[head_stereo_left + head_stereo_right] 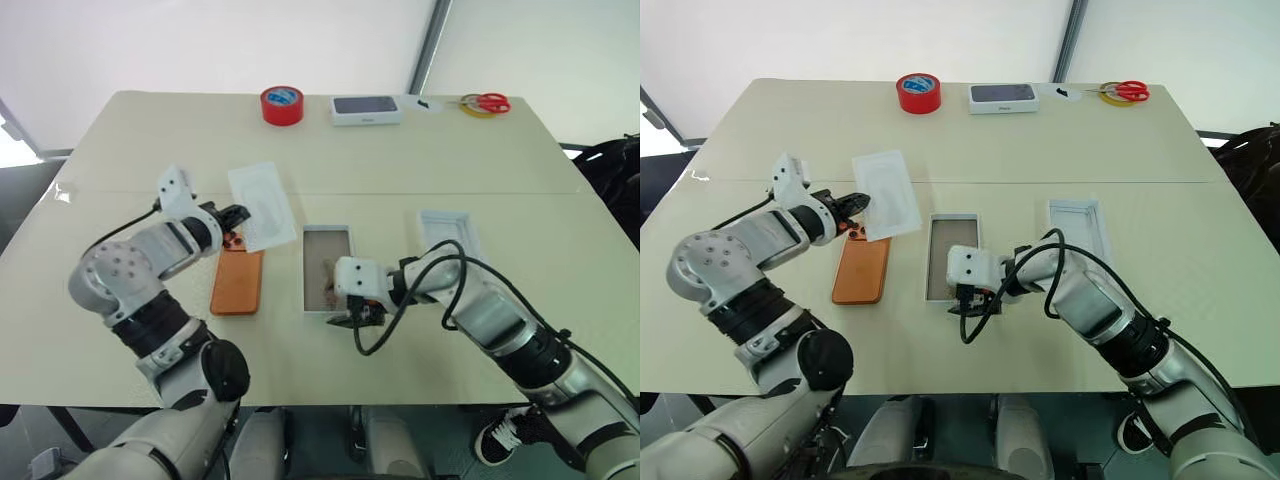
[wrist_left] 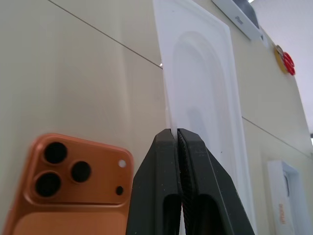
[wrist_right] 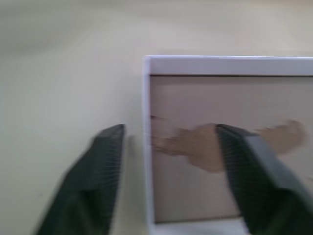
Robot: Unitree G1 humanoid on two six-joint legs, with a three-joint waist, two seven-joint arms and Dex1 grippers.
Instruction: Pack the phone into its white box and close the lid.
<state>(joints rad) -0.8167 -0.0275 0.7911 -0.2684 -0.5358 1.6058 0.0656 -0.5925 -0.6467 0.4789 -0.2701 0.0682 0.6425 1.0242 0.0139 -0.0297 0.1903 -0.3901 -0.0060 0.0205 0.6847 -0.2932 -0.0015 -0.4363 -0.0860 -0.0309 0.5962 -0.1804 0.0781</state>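
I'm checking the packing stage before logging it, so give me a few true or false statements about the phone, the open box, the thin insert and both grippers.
1. The orange slab phone lies inside the shallow white cardboard box. False: it lies on the table beside the box, camera side up.
2. The left gripper is shut on the thin white insert with an oval recess. True.
3. The right gripper is open, its fingers straddling a wall of the box. True.
4. The shallow white lid covers the box. False: it lies apart, on the box's other side from the phone.
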